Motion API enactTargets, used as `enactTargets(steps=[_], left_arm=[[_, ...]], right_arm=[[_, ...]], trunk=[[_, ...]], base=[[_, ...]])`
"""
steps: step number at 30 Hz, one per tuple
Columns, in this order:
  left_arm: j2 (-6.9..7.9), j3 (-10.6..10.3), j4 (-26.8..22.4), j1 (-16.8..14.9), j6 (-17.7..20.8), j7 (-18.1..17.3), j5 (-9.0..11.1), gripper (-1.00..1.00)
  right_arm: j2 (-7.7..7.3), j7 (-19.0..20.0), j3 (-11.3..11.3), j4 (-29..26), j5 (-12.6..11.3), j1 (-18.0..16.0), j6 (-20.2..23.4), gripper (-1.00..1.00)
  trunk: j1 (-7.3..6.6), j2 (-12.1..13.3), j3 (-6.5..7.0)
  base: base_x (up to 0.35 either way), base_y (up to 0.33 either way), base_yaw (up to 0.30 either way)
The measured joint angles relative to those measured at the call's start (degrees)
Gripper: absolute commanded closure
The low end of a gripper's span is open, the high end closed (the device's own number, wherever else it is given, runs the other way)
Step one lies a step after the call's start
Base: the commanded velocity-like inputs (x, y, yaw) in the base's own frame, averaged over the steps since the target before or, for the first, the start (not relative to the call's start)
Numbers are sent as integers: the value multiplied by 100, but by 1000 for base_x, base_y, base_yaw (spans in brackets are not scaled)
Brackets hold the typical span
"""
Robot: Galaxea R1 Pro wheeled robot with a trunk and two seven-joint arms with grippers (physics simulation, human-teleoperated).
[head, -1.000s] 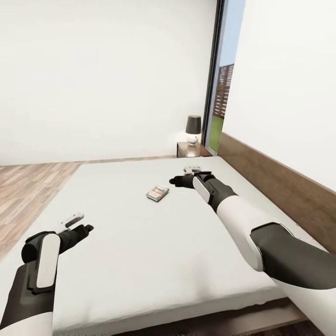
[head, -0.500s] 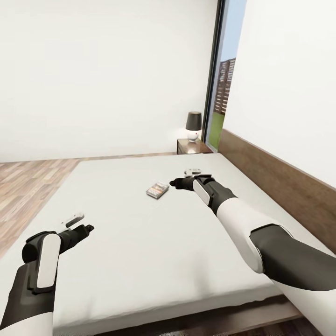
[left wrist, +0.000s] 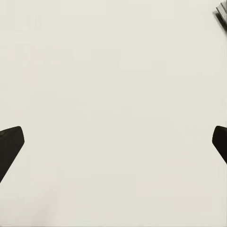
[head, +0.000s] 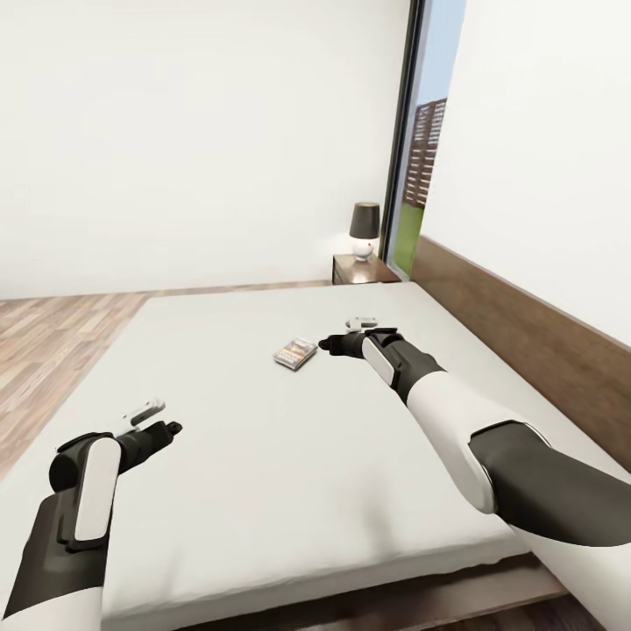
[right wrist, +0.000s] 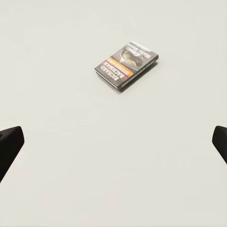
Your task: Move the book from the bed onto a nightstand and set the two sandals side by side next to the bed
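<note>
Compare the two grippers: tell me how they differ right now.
The right gripper reaches far out over the middle of the bed, close to the book; the left gripper hangs nearer the robot, well away from the book. In the right wrist view the whole book lies ahead of the fingers; in the left wrist view only its corner shows at the edge. Both are open, dark-fingered and hold nothing.

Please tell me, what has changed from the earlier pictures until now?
Mostly the camera shifted a little, so the whole view moved. The book still lies flat on the bed, untouched. The right gripper stays beside it, open, and the left gripper stays open too. Nothing was grasped.
</note>
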Motion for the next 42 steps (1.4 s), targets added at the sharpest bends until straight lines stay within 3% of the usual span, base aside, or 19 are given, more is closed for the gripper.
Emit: enactTargets(steps=[9,21,42], left_arm=[[4,-141,0,3,0,5,-16,-100],[8,-127,4,4,-3,7,-17,-100],[8,-125,9,-5,0,11,-18,-100]], right_arm=[[0,1,0,0,6,0,0,-100],[0,1,3,0,14,5,0,-100],[0,2,8,-2,18,8,0,-100]], trunk=[[-1,0,-80],[2,0,-187],[-459,841,2]], base=[[290,0,0],[141,0,0],[4,0,0]])
